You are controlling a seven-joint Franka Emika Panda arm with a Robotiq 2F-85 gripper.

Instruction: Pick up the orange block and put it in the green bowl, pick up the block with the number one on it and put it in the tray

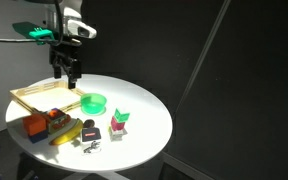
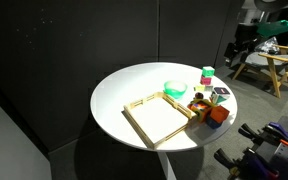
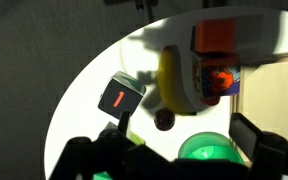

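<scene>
we see gripper (image 1: 67, 72) hovering, jaws spread, empty. orange block (image 3: 222, 35) likely light, rigid, smooth; we'd pinch opposite flat sides.

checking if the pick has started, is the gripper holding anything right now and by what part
nothing is held: the gripper hangs open in the air, its fingers empty, well above the orange block on the table

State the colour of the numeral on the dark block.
Orange-red; the dark block is clearest in wrist view.
</scene>
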